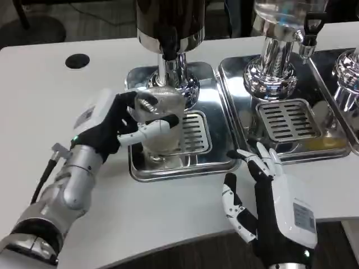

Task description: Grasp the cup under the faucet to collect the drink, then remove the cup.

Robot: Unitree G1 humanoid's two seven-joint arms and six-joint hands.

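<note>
Cup [160, 126], clear and hard for us to trace against the shiny metal, stands on the steel drip tray [168, 171] of the dark dispenser [170, 25], below its faucet [168, 56]; our left hand [120, 126] wraps its fingers around the cup and hides much of its side. Whether any drink is inside, we cannot tell. Our right hand [275, 196] hovers above the white table [56, 95] just in front of the second tray [291, 120], fingers spread and holding nothing. We count three dispensers: the dark one, a clear one [280, 33] cut off at the top, and a third [348, 73] cut off at the right edge. One black round hole [77, 61] marks the table.
</note>
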